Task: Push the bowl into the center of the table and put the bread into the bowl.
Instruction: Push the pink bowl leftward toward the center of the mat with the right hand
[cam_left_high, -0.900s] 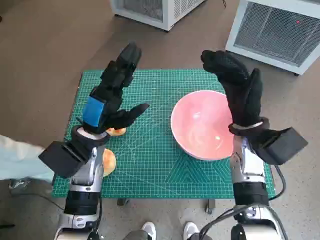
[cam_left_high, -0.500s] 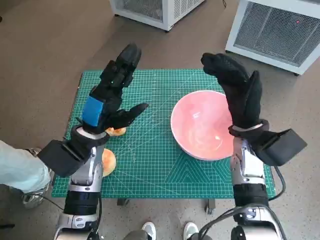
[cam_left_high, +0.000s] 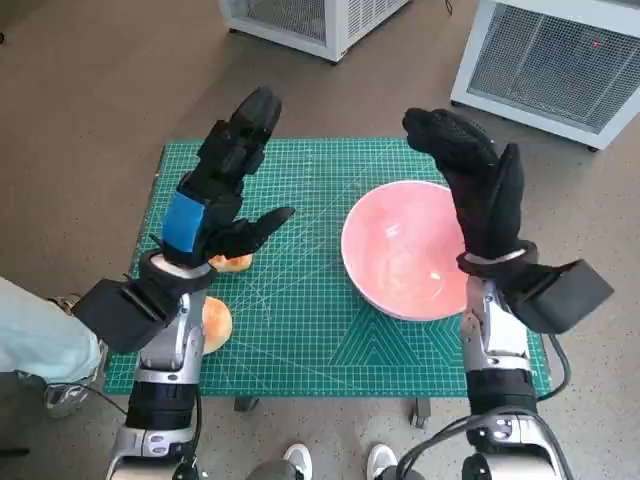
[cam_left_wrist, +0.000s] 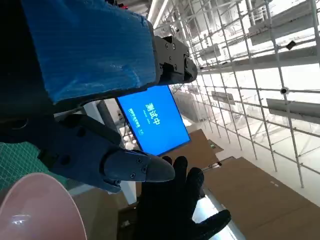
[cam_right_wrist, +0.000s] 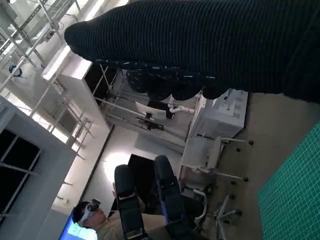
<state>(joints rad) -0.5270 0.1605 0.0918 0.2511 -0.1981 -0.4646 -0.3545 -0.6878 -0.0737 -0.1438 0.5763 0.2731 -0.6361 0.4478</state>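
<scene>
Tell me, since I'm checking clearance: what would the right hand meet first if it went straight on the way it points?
Probably nothing: the right hand is raised, pointing up and away past the pink bowl and the mat's far edge. Depth is unclear.

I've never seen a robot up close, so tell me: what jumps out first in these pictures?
A big glossy pink bowl sits right of centre on the green gridded cutting mat, empty. Two raised black hands flank it: the blue-taped left hand and the knit-gloved right hand, both holding nothing. Two golden bread rolls peek out beneath the left arm, near the mat's left edge.
</scene>
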